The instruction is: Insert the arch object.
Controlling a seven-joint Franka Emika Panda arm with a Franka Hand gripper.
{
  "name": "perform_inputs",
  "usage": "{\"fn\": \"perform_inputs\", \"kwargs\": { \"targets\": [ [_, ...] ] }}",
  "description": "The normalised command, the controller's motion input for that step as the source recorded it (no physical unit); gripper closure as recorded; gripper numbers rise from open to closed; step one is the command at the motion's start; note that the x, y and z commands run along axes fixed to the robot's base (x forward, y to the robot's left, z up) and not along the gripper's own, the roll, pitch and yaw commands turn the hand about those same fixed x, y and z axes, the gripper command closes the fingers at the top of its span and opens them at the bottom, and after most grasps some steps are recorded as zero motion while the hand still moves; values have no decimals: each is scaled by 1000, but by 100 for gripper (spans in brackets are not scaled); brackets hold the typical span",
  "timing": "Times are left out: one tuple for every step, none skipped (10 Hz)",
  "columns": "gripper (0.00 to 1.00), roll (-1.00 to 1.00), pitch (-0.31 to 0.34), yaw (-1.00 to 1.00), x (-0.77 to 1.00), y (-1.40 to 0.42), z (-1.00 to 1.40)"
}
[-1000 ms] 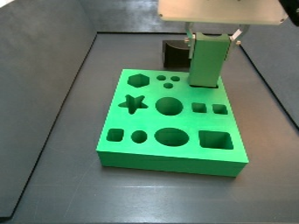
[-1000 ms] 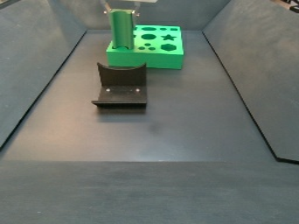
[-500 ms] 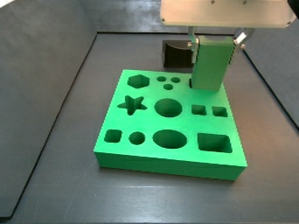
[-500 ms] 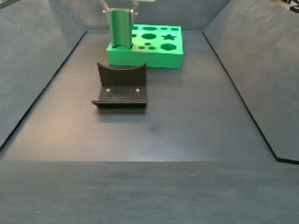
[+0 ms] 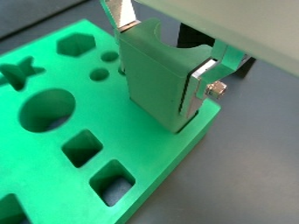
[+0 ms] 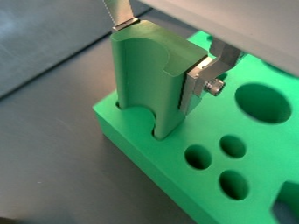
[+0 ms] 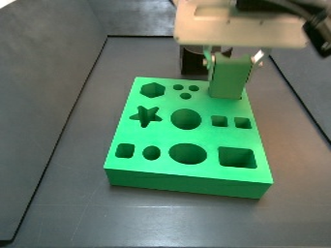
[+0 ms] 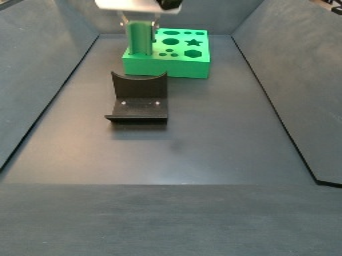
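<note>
The arch object (image 6: 146, 79) is a tall green block with a rounded groove down one side, not dark. It stands upright between the silver fingers (image 6: 198, 87) of my gripper (image 6: 162, 54), which is shut on it. It also shows in a wrist view (image 5: 152, 79). In both side views the gripper (image 7: 233, 56) (image 8: 139, 20) holds the block (image 7: 230, 77) (image 8: 139, 40) over a corner of the green board (image 7: 168, 160) (image 8: 201, 64). The block's lower end goes into the board's top (image 6: 271, 149). It is inside a hole.
The dark fixture (image 8: 138, 100) stands on the floor just beside the board, behind the held block in a side view (image 7: 195, 60). The board (image 5: 152, 166) has star, hexagon, round, oval and square holes. Dark sloping walls ring the floor.
My gripper has come down towards the board with the green arch block in it and shifted slightly sideways. The board and fixture have not moved.
</note>
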Motion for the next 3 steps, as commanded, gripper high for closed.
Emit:
{"fn": "perform_inputs", "kwargs": {
  "targets": [
    [100,-99,0,-171,77,0,-943],
    [100,-57,41,-20,83,89,0],
    [100,0,-3,0,0,0,0]
  ]
}}
